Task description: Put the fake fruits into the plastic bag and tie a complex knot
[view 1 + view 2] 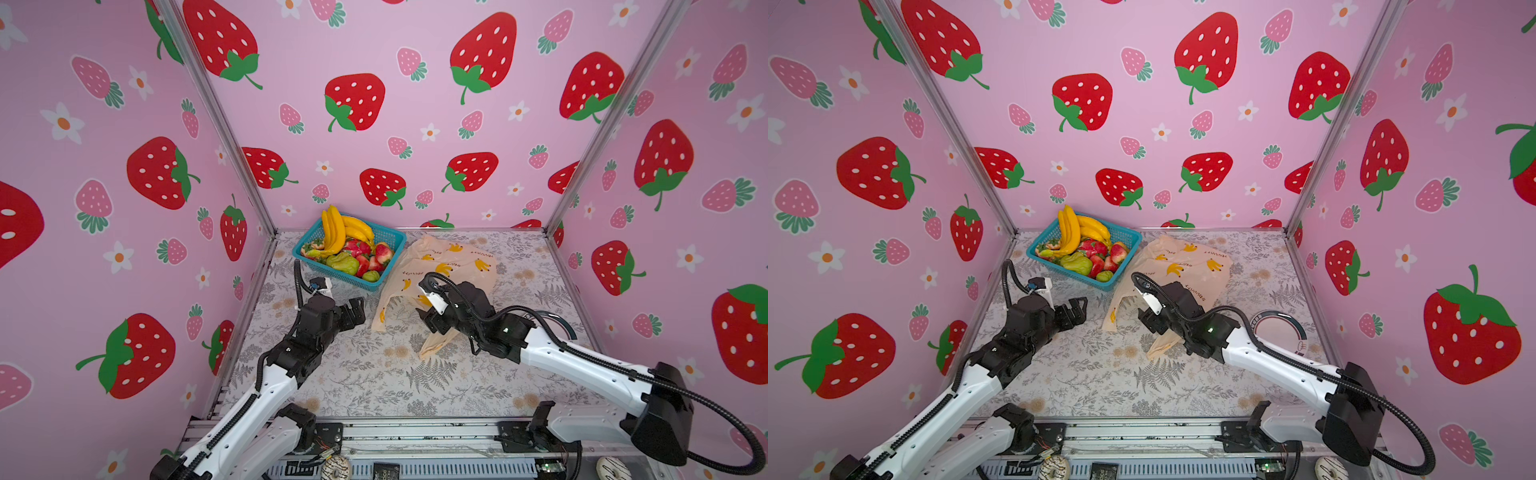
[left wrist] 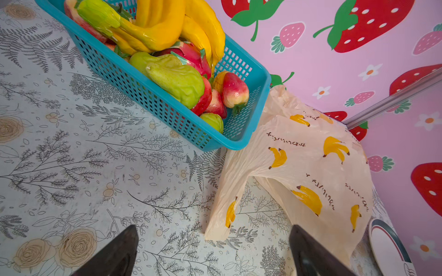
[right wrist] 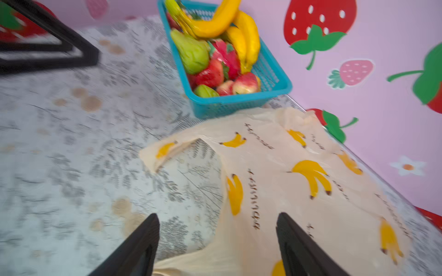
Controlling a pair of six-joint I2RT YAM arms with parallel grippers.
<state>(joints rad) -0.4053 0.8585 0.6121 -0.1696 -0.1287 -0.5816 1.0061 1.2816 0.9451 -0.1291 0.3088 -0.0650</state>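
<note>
Right gripper (image 3: pixel 216 215) over plastic bag (image 3: pixel 275 155)

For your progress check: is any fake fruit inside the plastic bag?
No, the fake fruits all sit in the teal basket, and the plastic bag lies partly raised.

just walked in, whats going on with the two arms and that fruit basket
Two robot arms are about to bag the fake fruits, which all sit in the teal basket. The plastic bag lies partly raised beside it, empty-looking and untied. The right gripper hangs open over the bag's handle end; the left gripper is open too, holding nothing.
</note>
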